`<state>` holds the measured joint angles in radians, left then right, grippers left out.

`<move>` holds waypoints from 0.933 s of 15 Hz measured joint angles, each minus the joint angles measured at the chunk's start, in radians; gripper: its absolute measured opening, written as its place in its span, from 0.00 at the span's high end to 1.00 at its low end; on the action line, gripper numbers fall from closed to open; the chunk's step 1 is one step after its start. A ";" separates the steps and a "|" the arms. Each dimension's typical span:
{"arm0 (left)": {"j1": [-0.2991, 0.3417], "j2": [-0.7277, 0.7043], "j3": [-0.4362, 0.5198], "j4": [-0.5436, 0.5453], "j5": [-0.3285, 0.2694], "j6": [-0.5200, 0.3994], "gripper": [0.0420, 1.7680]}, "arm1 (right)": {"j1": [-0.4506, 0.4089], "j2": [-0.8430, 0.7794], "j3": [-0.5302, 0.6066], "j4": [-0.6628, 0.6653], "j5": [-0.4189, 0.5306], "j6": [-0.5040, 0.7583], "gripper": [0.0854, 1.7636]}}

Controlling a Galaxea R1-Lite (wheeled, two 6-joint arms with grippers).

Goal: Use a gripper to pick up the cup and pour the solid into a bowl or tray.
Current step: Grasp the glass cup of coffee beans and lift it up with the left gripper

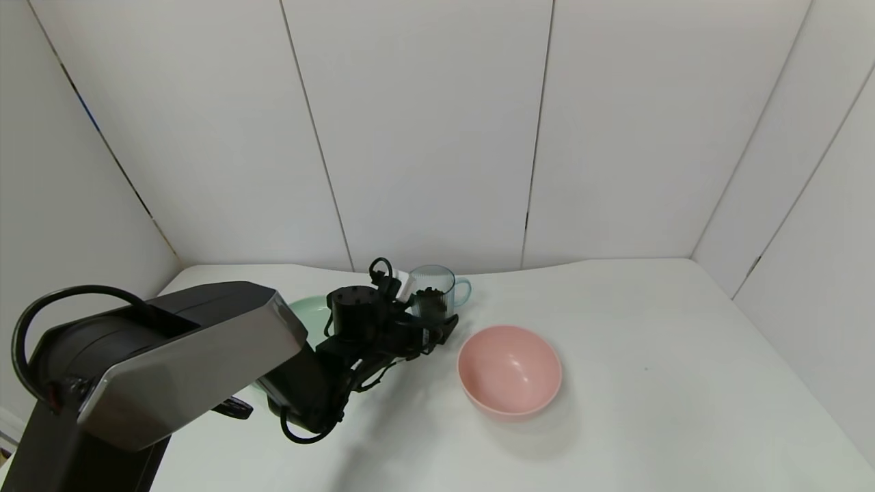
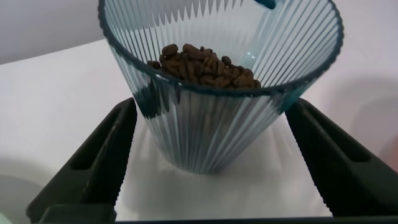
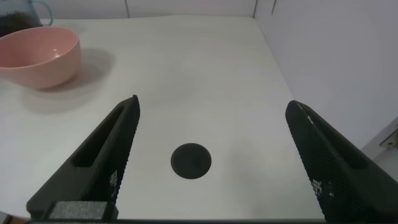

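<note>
Left end effector (image 2: pixel 211 155) is spread wide around the ribbed blue-grey cup (image 2: pixel 217 93), fingers not touching it. Upright on the bench (image 1: pixel 649 383) near the pink bowl (image 1: pixel 509 369), it holds brown beans (image 2: pixel 205 65)

Plastics, mostly, on a matt white surface (image 1: pixel 649 383).
We saw the cup (image 2: pixel 217 99) as clear, ribbed, glossy plastic; the bowl (image 1: pixel 509 369) as smooth pink plastic with a soft sheen; the left end effector (image 2: pixel 211 168) had matt black fingers.
</note>
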<state>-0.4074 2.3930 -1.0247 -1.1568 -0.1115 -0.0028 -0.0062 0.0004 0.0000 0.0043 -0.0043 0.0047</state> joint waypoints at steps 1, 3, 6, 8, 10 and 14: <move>0.000 0.006 -0.008 0.000 0.000 0.000 0.03 | 0.000 0.000 0.000 0.000 0.000 0.000 0.03; 0.003 0.016 -0.026 0.001 0.000 0.000 0.03 | 0.000 0.000 0.000 0.000 -0.001 0.000 0.03; 0.005 0.030 -0.050 0.001 -0.001 0.000 0.03 | 0.000 0.000 0.000 0.000 0.000 0.000 0.03; 0.006 0.037 -0.061 0.001 -0.003 0.000 0.03 | 0.000 0.000 0.000 0.000 0.000 0.000 0.03; 0.004 0.046 -0.077 0.001 -0.004 -0.006 0.03 | 0.000 0.000 0.000 0.000 0.000 0.000 0.03; 0.003 0.054 -0.091 0.001 -0.003 -0.021 0.03 | 0.000 0.000 0.000 0.000 0.000 0.000 0.03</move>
<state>-0.4049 2.4472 -1.1155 -1.1560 -0.1149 -0.0240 -0.0057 0.0004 0.0000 0.0043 -0.0047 0.0047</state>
